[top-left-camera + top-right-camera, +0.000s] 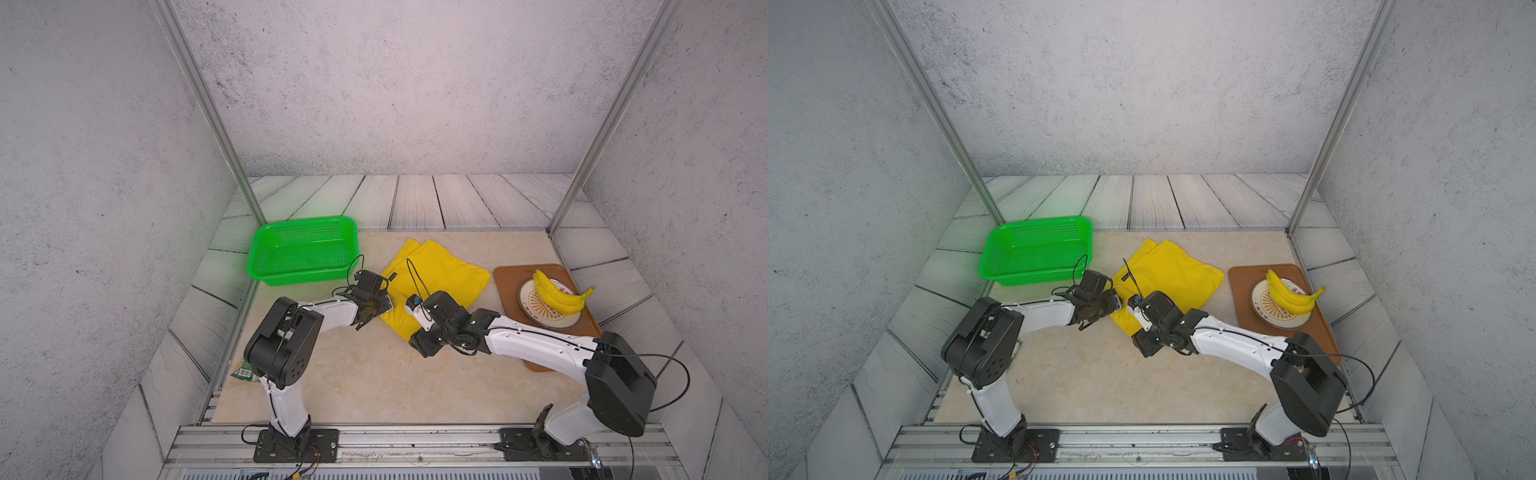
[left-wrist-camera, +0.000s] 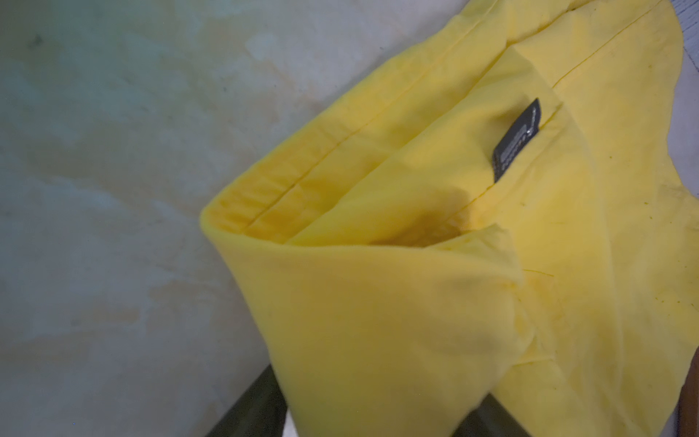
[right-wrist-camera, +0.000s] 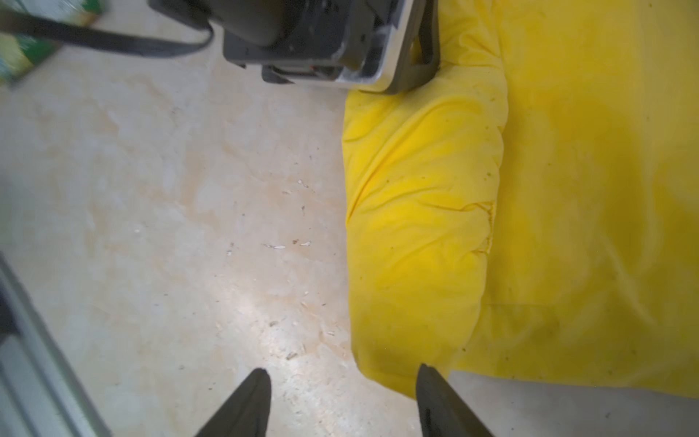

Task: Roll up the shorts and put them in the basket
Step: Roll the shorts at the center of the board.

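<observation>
Yellow fabric shorts lie on the counter between a green basket and a brown tray of bananas, their near edge turned into a first soft roll. The left hand straddles one end of that roll, fingers spread wide with cloth between them; whether it pinches cannot be told. The right hand hangs open and empty just beside the near corner. Light, limp and likely to spring loose, the cloth looks best pinched through all layers at both ends of the roll.
</observation>
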Available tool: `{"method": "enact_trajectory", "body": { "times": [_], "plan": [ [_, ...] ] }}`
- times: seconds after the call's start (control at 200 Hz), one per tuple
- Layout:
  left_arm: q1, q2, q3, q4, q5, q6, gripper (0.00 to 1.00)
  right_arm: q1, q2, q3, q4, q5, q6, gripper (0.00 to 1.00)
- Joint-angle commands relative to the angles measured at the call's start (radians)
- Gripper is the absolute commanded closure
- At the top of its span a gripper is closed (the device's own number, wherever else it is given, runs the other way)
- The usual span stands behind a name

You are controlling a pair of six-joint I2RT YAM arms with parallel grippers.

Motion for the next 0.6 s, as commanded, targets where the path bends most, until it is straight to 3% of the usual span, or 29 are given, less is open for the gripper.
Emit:
{"method": "enact_trajectory", "body": {
  "times": [0.0,0.105,0.135,0.285,0.34,0.475,0.505,0.595],
  "plan": [
    [-0.028,0.049,-0.067,-0.172,0.074,-0.010,0.31,0.036,0.053,0.043,-0.002,0.148,-0.093,0.34],
    [-0.035,0.044,-0.083,-0.171,0.085,-0.016,0.31,0.087,0.106,0.077,-0.002,0.228,-0.138,0.33],
    [-0.035,0.042,-0.090,-0.169,0.089,-0.020,0.31,0.100,0.122,0.089,-0.005,0.257,-0.142,0.29],
    [-0.035,0.026,-0.110,-0.156,0.100,-0.024,0.32,0.115,0.176,0.122,0.008,0.287,-0.150,0.28],
    [-0.036,0.022,-0.112,-0.156,0.098,-0.023,0.32,0.118,0.187,0.120,0.026,0.314,-0.149,0.18],
    [-0.036,0.016,-0.109,-0.158,0.100,-0.024,0.32,0.118,0.244,0.155,0.012,0.329,-0.154,0.17],
    [-0.036,0.014,-0.109,-0.157,0.101,-0.022,0.32,0.119,0.257,0.159,0.014,0.344,-0.154,0.07],
    [-0.034,0.008,-0.105,-0.159,0.103,-0.022,0.32,0.122,0.299,0.178,0.005,0.347,-0.171,0.06]
  ]
}}
